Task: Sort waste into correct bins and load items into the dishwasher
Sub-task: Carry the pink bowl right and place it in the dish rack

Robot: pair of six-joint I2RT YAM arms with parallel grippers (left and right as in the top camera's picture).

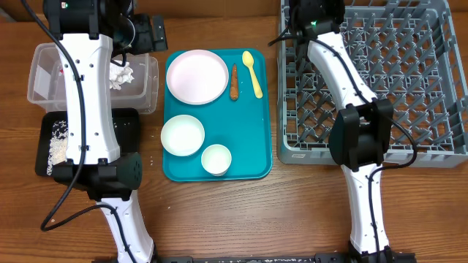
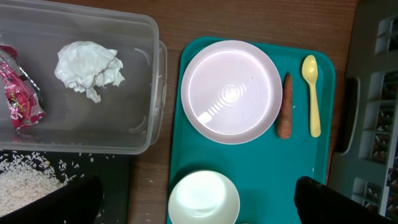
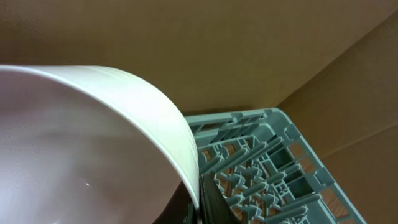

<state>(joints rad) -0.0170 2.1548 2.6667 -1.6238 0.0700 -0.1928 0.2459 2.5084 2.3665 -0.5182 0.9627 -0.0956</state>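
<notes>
My right gripper [image 3: 200,202] is shut on the rim of a white bowl [image 3: 81,143], held tilted over the far left corner of the grey dish rack [image 1: 409,80]; the arm hides the bowl in the overhead view. My left gripper [image 2: 199,202] is open and empty, high above the right side of the clear tub. The plate [image 1: 197,76], cup [image 1: 216,159], carrot [image 1: 235,82] and yellow spoon [image 1: 252,71] lie on the teal tray. The napkin [image 2: 87,65] and red wrapper [image 2: 18,93] lie in the clear tub [image 1: 44,88]. Rice [image 1: 57,142] lies in the black tray [image 1: 128,124]. No brown lump shows.
The teal serving tray [image 1: 252,139] sits between the bins and the rack. The left arm [image 1: 88,95] stretches over both bins. The right arm [image 1: 358,139] lies across the rack's left side. A cardboard wall stands behind the rack.
</notes>
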